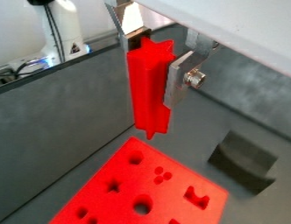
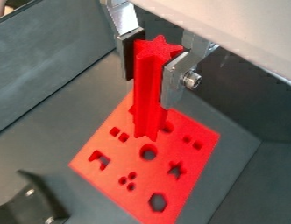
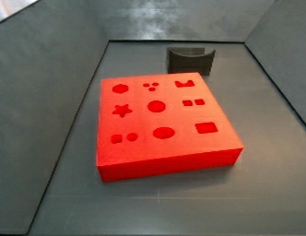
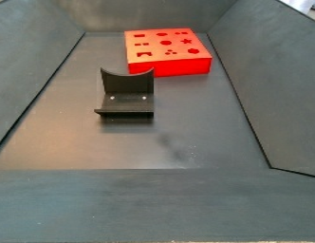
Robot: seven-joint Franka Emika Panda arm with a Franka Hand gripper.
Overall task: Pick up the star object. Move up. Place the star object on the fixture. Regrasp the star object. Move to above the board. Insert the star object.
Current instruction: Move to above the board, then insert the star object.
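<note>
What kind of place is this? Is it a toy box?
Probably a robot test bench, not a toy box: a grey walled bin holds a red board with shaped holes and a dark fixture, and the end effector grips a red star object above the board.

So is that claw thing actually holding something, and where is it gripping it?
Yes. The gripper, high above the board, is shut on the red star object. In both wrist views its silver fingers clamp the piece near its upper end, and the rest hangs down.

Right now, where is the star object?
In both wrist views the star object hangs upright, clamped in the gripper above the red board; no side view shows it.
</note>
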